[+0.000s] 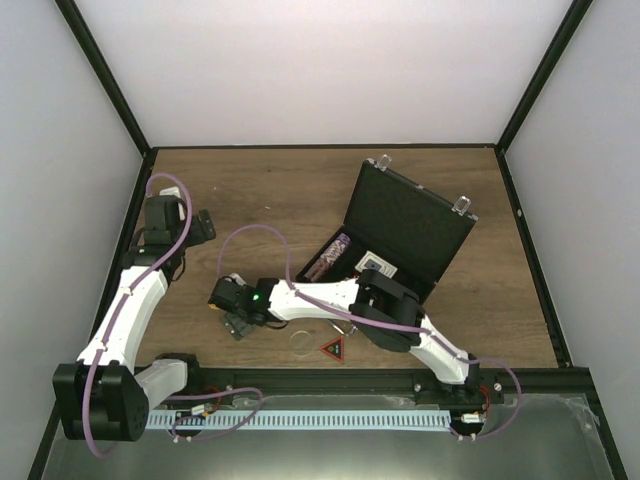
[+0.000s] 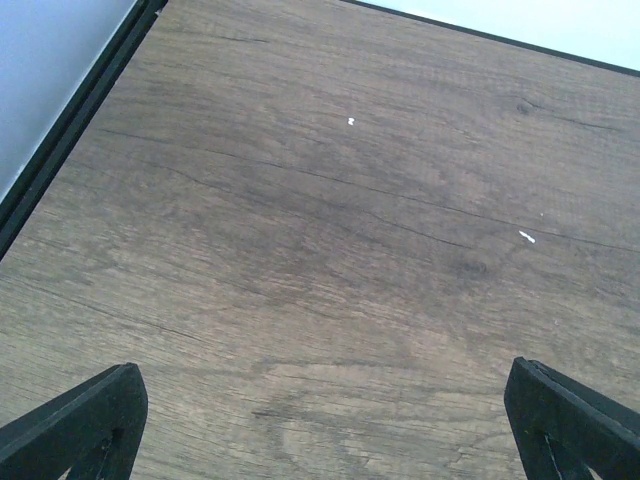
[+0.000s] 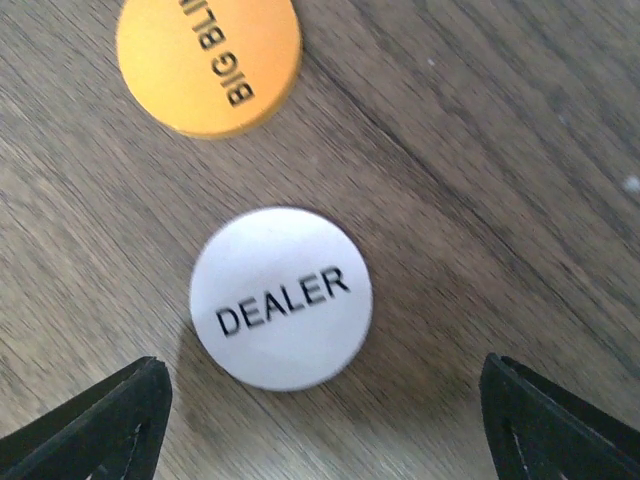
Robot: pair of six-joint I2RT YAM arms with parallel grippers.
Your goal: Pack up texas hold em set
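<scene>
You had before you a table with a matt, brown wood-grain top, streaked with dark cracks along the grain. The white button looked like smooth plastic with a dull sheen, and the orange button looked much the same, both printed in black. The case was matt black inside, and its latches shone like bright metal.

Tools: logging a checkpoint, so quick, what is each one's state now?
Left tool: open, holding nothing.
Right tool: open, holding nothing, DEALER button just ahead.
</scene>
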